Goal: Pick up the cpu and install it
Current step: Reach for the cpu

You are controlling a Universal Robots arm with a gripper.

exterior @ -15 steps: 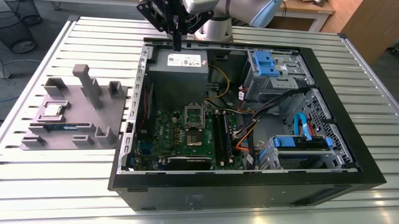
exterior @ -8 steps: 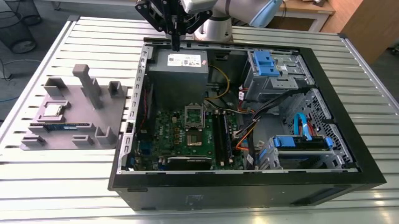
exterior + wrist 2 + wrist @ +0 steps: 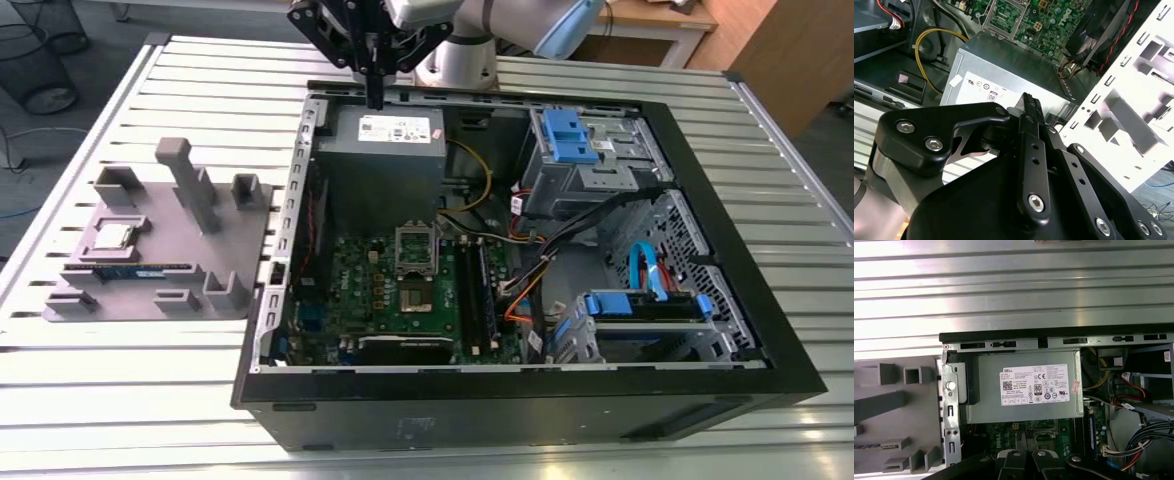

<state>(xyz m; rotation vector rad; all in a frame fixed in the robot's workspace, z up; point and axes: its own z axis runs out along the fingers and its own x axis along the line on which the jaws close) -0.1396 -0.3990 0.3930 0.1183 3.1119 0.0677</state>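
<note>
From above, the small silver-topped square cpu (image 3: 114,236) on the flat grey plastic tray (image 3: 160,225) is left uncovered, though tall grey upright posts (image 3: 187,180) are set near it. The tray is bordered at the exterior view's right by the open black computer case (image 3: 534,410). Inside, the metal-framed motherboard socket (image 3: 416,262) is hemmed by the grey power-supply box (image 3: 387,135) and bundled coloured cables (image 3: 527,240), yet left open overhead.

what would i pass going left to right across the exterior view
grey tray with the cpu lying on it → power supply inside the open case → blue drive cage
</note>
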